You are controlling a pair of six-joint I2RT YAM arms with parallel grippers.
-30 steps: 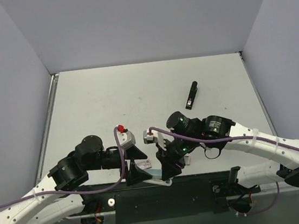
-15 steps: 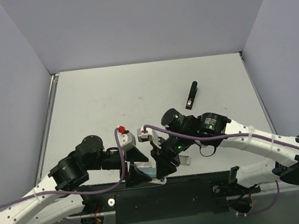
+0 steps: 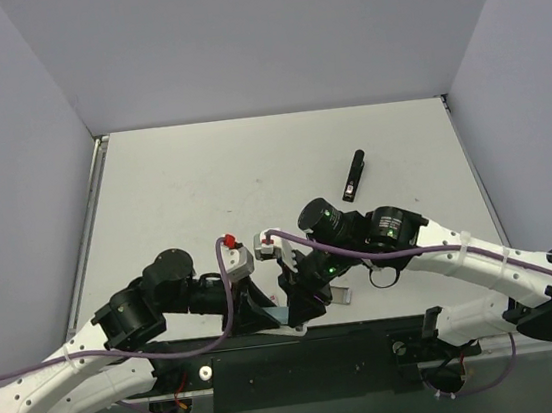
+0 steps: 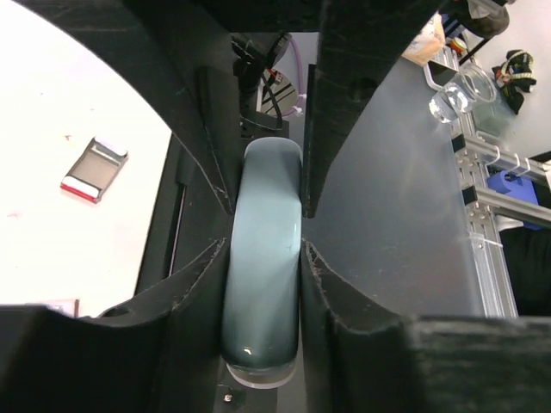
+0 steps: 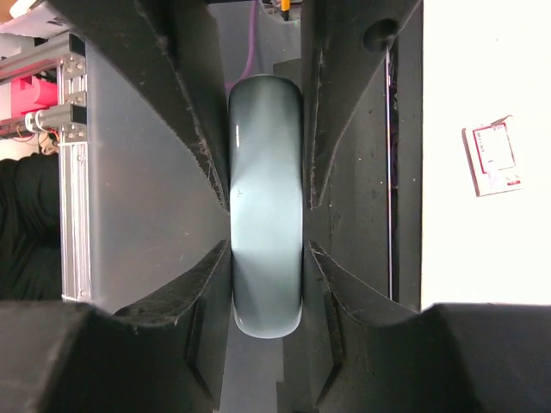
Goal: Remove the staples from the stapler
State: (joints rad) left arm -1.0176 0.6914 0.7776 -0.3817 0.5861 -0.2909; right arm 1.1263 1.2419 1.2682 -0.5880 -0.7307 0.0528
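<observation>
Has swung the right tool (image 5: 267, 232) leftward since a second ago, to meet the left tool (image 4: 263, 248) just left of the red-and-white box (image 5: 492, 159). Grips the grey-blue stapler (image 3: 280, 316) with both, clenched one at each end, likely to pass it from the right tool to the left. Shows no staples; presumably loaded inside, above the desk (image 3: 204, 195) edge nearest that box.

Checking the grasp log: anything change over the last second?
Left pincer slid right and right pincer slid left, closing in on each other along the grey-blue stapler. The left closed on it while the right stayed clamped; the black tool farther out did not move.
</observation>
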